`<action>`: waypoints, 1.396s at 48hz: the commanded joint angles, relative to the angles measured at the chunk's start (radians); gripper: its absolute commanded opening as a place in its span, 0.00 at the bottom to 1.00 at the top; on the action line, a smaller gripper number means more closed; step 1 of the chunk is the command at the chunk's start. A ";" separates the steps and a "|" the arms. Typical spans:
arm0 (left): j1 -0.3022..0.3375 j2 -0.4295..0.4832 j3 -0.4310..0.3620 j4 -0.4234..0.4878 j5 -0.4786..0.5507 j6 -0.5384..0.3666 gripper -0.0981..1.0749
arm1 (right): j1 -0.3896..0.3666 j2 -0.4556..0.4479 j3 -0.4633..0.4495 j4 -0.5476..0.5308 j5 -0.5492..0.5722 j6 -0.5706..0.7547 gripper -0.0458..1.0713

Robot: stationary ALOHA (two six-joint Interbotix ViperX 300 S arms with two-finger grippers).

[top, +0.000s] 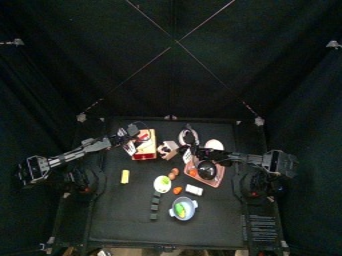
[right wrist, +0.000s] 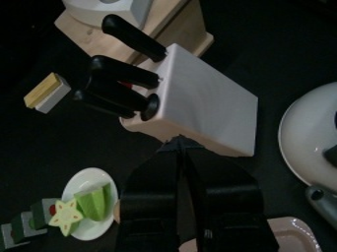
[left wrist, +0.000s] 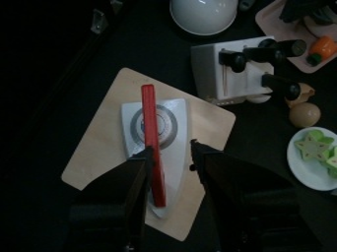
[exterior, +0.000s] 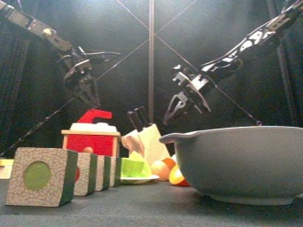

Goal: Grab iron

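Observation:
The iron [left wrist: 153, 143] has a red handle and a white body and lies on a tan wooden board [left wrist: 105, 148]. It shows in the top view [top: 139, 143] at the table's back left and in the front view [exterior: 92, 119] on top of the board. My left gripper [left wrist: 166, 173] hangs open just above the iron, one jaw on each side of the handle's near end, not touching it; it also shows in the top view [top: 130, 136] and the front view [exterior: 85, 89]. My right gripper [right wrist: 182, 202] is shut and empty above the knife block [right wrist: 184, 94].
A knife block [top: 170, 148] stands beside the board. A white bowl [top: 214, 146], a plate of green food [top: 163, 184], a grey bowl [exterior: 236, 164], a yellow block [top: 126, 175] and several toy blocks [exterior: 48, 176] fill the middle and front.

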 commanded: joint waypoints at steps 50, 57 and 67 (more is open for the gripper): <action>0.026 0.012 0.081 -0.005 -0.155 0.000 0.60 | 0.000 -0.020 -0.006 0.000 -0.003 -0.002 0.34; 0.021 -0.009 0.080 -0.005 -0.137 0.002 0.43 | 0.002 -0.020 -0.008 0.002 -0.003 -0.002 0.34; -0.063 -0.130 0.078 -0.095 -0.127 0.003 0.38 | 0.041 -0.032 -0.014 -0.014 -0.012 -0.012 0.34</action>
